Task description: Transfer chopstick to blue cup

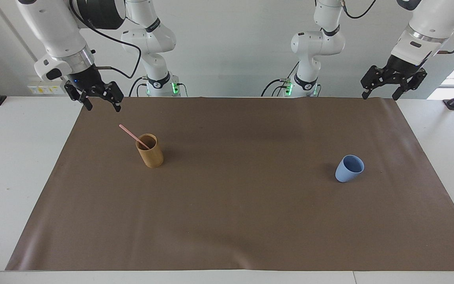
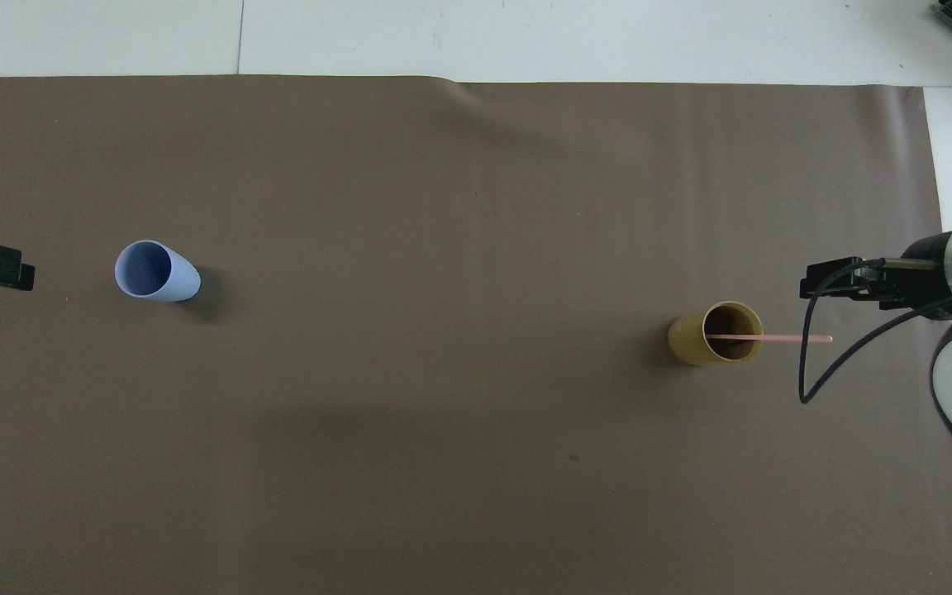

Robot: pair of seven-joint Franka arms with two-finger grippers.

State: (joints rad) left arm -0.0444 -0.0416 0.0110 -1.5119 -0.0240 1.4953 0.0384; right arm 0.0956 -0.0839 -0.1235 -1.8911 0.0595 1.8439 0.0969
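Leaning out of the tan cup [image 1: 149,151], the pink chopstick [image 1: 133,136] rests with its lower end inside and its free end angled up over the rim toward the right arm's end of the table, which leaves a bare length of stick for fingers to close on. That cup stands upright on the brown mat [image 1: 227,221], and the right gripper [image 1: 101,103] hangs in the air just off the stick's raised tip, jaws spread wide and holding nothing; it seems the natural one to make the pick, judging by how close it sits. The blue cup [image 1: 349,168] stands well apart, toward the left arm's end, mouth up and empty as far as the overhead view shows. The left gripper [image 1: 382,92] waits over the mat's edge near its own base, also wide apart and empty. Nothing lies on the mat between the two cups, so the carry across looks unobstructed. The likely snags are the tan cup itself, light enough to tip or drag if the stick is pulled sideways instead of up along its lean, and the small blue cup, which a long stick could topple when dropped in.
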